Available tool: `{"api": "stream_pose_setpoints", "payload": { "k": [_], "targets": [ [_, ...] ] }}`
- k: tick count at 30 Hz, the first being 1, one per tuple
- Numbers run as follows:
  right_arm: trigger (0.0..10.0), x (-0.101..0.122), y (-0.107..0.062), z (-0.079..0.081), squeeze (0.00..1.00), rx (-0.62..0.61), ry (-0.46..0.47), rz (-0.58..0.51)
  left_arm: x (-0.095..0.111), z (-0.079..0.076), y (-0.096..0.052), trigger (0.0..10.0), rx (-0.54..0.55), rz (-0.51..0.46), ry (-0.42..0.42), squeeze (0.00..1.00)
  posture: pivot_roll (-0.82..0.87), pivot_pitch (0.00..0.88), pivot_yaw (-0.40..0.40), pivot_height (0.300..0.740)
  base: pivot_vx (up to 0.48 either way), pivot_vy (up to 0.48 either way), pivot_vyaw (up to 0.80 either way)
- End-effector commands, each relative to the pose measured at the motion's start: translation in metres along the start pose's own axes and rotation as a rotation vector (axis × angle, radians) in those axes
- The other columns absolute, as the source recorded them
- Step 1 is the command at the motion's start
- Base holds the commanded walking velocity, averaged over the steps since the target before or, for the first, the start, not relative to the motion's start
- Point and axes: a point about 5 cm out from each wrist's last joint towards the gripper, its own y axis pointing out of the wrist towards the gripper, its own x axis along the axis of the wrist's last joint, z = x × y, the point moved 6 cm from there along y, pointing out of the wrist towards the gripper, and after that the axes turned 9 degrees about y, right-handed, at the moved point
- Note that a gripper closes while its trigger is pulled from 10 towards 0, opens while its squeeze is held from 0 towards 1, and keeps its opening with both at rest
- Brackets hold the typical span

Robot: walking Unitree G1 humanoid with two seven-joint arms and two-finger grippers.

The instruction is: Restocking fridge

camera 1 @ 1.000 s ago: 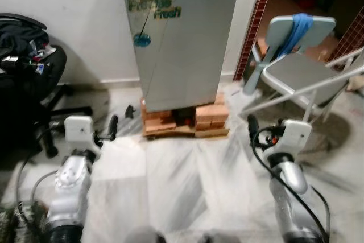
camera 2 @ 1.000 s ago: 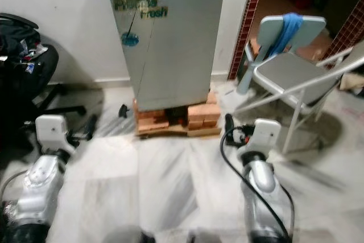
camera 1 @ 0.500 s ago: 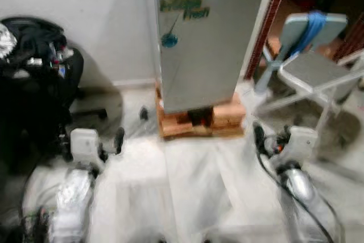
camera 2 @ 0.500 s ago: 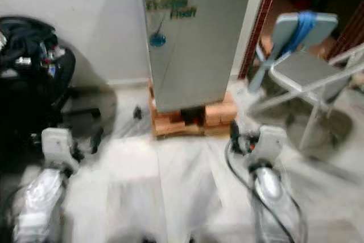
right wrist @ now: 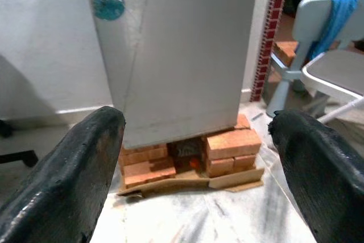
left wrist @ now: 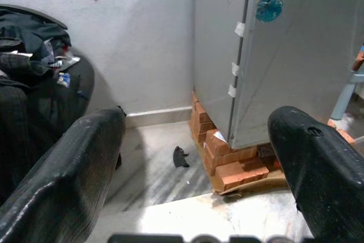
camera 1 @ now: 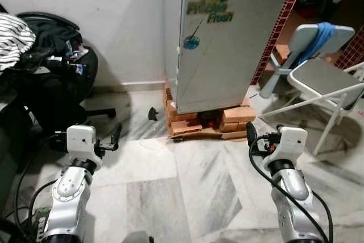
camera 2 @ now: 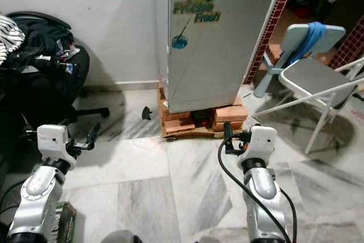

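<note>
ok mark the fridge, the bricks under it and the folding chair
fridge [camera 1: 227, 55], left eye view, middle of the closed door
bricks [camera 1: 238, 114], left eye view, top of the right-hand stack
folding chair [camera 1: 324, 78], left eye view, bare grey seat

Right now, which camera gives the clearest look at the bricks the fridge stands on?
The right wrist view: the bricks sit centred and close, under the fridge. The left wrist view shows them from the side, partly behind a finger. Both eye views show them smaller and farther off.

1 fridge [camera 1: 227, 38], 2 tools, 1 folding chair [camera 1: 324, 78], 1 office chair [camera 1: 57, 83], several bricks [camera 1: 236, 115]
</note>
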Motion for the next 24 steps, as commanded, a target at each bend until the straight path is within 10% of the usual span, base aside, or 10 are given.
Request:
{"api": "stream_pose_setpoints", "payload": {
  "k": [1,24],
  "targets": [
    [10.0,0.003,0.002,0.0,0.0,-0.002,-0.002,-0.013,0.001,0.004,0.001,10.0,0.0,0.002,0.004,0.0,0.05,0.0,-0.004,0.74,0.334,0.345,0.0],
    [10.0,0.002,0.004,-0.004,0.0,-0.006,-0.021,-0.011,-0.007,-0.009,0.002,10.0,-0.026,0.025,-0.03,0.0,0.03,0.0,-0.013,0.74,0.296,0.377,-0.57]
  ]
}}
